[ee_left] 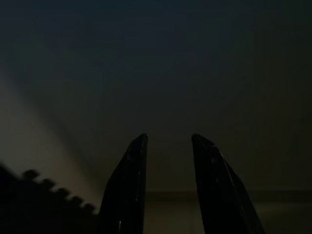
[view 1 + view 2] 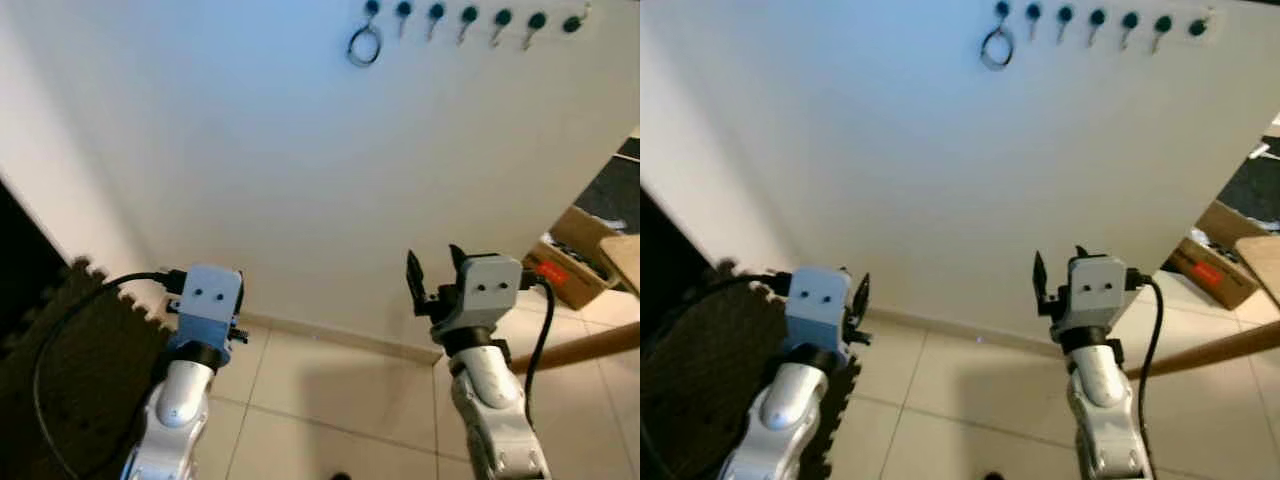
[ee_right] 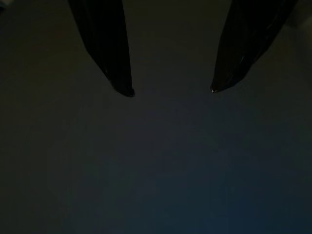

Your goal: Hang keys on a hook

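A row of several dark-knobbed hooks (image 2: 468,16) runs along the top of the white wall. A metal key ring (image 2: 364,45) hangs from the leftmost hook (image 2: 371,8). Far below it, near the floor line, both arms are raised side by side. My left gripper (image 1: 169,139) is open and holds nothing, with bare wall between its fingers. My right gripper (image 2: 435,268) is open too and also empty, its two black fingers (image 3: 122,73) spread wide in front of the wall.
A dark foam puzzle mat (image 2: 60,370) covers the floor at the left, beside a dark opening. At the right stand a cardboard box (image 2: 575,255) with a red label and a slanting wooden pole (image 2: 585,348). Pale tiles (image 2: 330,400) meet the baseboard below the wall.
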Controlling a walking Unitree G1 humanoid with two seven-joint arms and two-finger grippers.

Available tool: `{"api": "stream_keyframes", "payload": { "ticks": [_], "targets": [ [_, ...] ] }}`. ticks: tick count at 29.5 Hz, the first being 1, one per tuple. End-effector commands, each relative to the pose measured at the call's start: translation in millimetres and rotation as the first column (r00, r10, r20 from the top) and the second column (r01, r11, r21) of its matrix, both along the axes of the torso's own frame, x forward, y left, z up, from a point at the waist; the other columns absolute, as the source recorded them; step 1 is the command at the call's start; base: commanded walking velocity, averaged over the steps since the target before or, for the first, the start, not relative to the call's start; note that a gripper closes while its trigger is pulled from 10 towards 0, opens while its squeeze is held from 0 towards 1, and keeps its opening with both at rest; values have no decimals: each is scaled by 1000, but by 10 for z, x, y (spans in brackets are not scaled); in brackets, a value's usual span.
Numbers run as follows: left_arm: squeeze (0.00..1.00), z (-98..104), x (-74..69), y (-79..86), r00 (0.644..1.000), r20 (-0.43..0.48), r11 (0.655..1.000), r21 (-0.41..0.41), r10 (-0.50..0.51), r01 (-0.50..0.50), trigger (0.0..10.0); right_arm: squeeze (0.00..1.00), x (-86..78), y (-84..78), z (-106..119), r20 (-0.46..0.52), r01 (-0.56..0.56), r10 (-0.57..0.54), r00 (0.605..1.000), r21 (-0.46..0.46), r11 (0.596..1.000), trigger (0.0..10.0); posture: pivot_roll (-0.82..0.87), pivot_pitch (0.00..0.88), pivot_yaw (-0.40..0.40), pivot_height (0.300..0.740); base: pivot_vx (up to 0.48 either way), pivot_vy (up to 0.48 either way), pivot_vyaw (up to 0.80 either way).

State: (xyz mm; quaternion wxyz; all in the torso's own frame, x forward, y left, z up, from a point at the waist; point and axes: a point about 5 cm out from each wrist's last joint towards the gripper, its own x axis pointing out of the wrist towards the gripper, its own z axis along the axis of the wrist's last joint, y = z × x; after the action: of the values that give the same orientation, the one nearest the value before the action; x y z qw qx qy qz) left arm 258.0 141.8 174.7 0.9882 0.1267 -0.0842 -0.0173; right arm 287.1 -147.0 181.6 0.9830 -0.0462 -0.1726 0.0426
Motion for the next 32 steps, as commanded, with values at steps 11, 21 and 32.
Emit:
{"api": "stream_keyframes", "payload": {
  "ticks": [11,21,32],
  "targets": [
    [0,-26,-25,11,1000,-10,1000,8,11,-10,10000,0,-14,-34,-39,-18,8,-8,1000,1,1000,10000,117,208,-6,740,-370,0,0],
    [0,-31,-27,5,1000,-10,1000,8,11,-11,10000,0,-12,-29,-49,-23,6,-6,1000,1,1000,10000,117,210,-6,740,-33,0,0],
    [0,-26,-26,0,1000,-8,1000,7,6,-6,10000,0,-4,-12,-54,-25,2,-2,1000,2,1000,10000,119,211,-5,740,0,0,0]
  ]
}}
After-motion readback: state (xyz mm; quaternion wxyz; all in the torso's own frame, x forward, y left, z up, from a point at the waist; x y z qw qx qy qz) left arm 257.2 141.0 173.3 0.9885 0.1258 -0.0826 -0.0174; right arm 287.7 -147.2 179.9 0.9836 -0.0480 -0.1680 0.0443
